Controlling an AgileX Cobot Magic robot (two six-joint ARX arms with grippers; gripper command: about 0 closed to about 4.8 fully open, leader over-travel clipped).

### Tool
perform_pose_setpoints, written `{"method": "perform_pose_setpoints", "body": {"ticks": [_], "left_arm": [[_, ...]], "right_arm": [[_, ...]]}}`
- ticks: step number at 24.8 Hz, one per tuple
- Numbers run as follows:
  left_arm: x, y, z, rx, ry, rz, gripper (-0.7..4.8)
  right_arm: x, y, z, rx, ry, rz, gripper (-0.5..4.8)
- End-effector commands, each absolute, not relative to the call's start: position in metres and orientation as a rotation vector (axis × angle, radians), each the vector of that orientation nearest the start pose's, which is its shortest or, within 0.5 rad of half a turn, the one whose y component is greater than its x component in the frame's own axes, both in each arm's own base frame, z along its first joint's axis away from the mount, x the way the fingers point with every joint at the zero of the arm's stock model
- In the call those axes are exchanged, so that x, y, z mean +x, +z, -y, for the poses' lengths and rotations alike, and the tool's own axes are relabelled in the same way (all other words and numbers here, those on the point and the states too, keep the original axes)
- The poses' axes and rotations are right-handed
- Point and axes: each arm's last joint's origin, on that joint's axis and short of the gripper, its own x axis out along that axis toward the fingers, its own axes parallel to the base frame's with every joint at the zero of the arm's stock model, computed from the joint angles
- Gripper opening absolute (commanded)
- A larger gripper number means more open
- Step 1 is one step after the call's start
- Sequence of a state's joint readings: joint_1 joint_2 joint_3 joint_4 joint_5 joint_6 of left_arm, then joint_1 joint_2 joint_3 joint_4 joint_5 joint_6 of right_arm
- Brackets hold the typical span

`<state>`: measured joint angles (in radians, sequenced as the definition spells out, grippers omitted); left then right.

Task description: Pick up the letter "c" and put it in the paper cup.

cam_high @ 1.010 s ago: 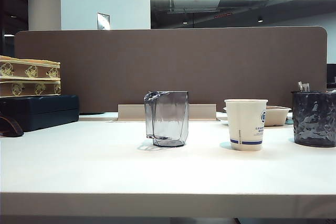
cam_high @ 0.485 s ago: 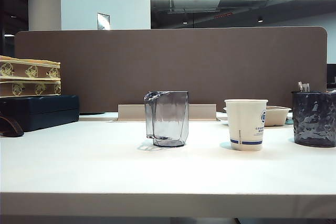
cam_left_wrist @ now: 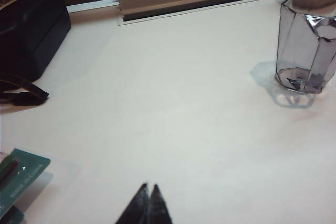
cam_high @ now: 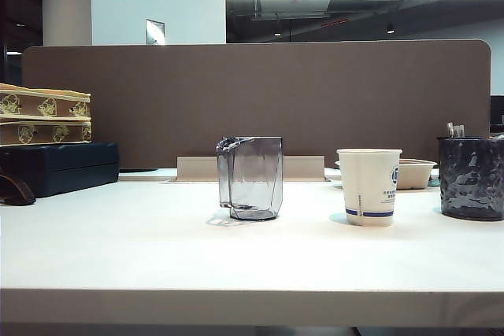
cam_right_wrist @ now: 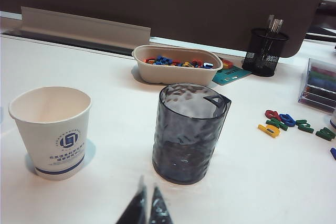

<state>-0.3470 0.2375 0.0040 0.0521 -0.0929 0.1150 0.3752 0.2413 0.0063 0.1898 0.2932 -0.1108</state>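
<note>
The white paper cup (cam_right_wrist: 51,130) with a blue logo stands upright and empty, also seen right of centre in the exterior view (cam_high: 368,186). Beyond the dark textured tumbler (cam_right_wrist: 189,132), several small coloured letters lie loose on the table. Among them is a small red curved piece (cam_right_wrist: 272,114) that looks like the letter "c", too small to be sure. My right gripper (cam_right_wrist: 148,191) is shut and empty, well above the table in front of the tumbler. My left gripper (cam_left_wrist: 150,188) is shut and empty over bare table, well away from the clear grey faceted cup (cam_left_wrist: 306,45). Neither gripper shows in the exterior view.
A beige tray (cam_right_wrist: 176,74) full of coloured letters sits behind the tumbler, with a black mesh pen holder (cam_right_wrist: 264,52) and a clear box (cam_right_wrist: 318,85) further along. A dark case (cam_high: 59,167) with patterned boxes on it sits at the far left. A green card (cam_left_wrist: 21,174) lies near the left gripper.
</note>
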Motion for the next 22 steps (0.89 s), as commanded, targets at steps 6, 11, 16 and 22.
{"method": "perform_pose_setpoints", "body": {"ticks": [6, 11, 16, 22], "left_arm": [[0.105, 0.158, 0.035, 0.132, -0.257, -0.078, -0.03], [0.101, 0.166, 0.034, 0.112, -0.254, 0.009, -0.04], [0.094, 0.176, 0.031, 0.087, -0.248, 0.122, -0.03], [0.092, 0.180, 0.029, 0.078, -0.235, 0.167, -0.03]], "right_arm": [[0.106, 0.163, -0.033, -0.124, 0.085, -0.031, 0.09], [0.106, 0.163, -0.033, -0.124, 0.085, -0.031, 0.09], [0.106, 0.163, -0.033, -0.124, 0.085, -0.031, 0.09], [0.106, 0.163, -0.033, -0.124, 0.085, -0.031, 0.09]]}}
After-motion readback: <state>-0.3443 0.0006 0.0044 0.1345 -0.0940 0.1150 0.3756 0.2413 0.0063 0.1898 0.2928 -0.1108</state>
